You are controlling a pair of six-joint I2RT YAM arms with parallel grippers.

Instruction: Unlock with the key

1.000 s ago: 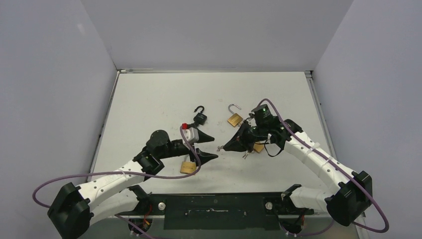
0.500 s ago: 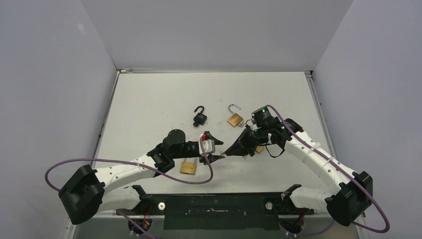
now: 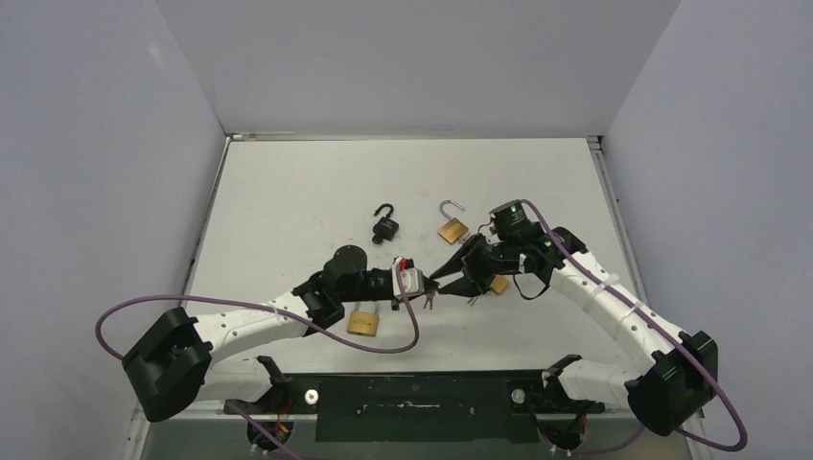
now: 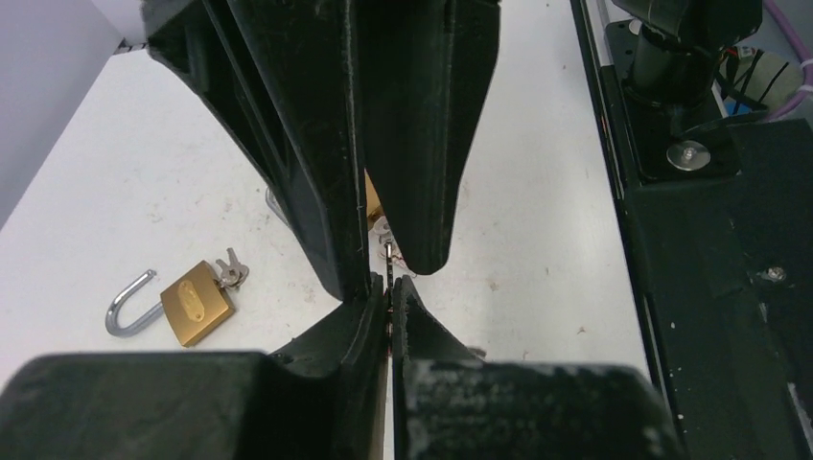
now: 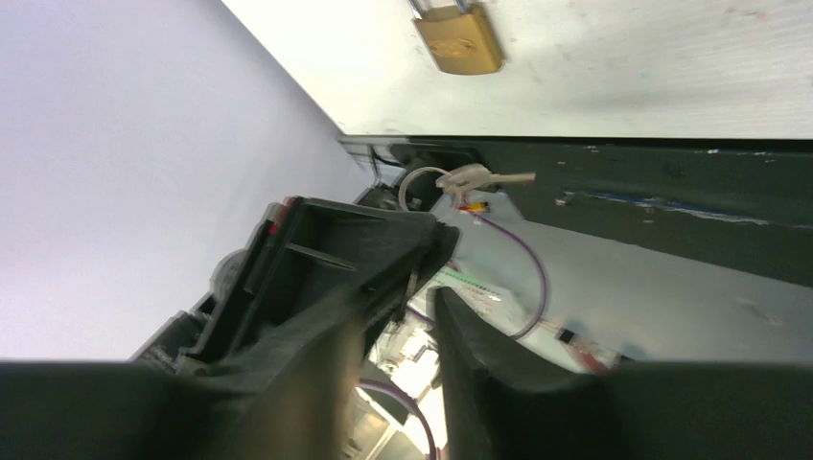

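Black left fingers (image 4: 355, 331) are clenched on the thin silver key (image 4: 387, 257), pinching it edge-on right at their tips. Directly ahead, tip to tip with them, the right fingers (image 4: 422, 144) stand slightly parted, one on each side of the key's far end. Whether either of those pads touches the metal cannot be told.

Seen from above, both sets of fingers meet over the middle of the white bench (image 3: 288, 192), raised off its surface.

Just behind the right fingers, partly under that wrist, lies a half-hidden brass padlock (image 3: 498, 284); its shackle cannot be made out.

Beyond the meeting point, on the far side of the right fingers, the open brass padlock (image 3: 452, 228) lies flat with its shackle swung out and small keys at its base. Left of it, farther from both sets of fingers, the black padlock (image 3: 385, 226) also has its shackle swung open.

On the near side of the left fingers, close beside the left arm (image 3: 249, 326), the near brass padlock (image 3: 362, 322) lies flat on the bench.
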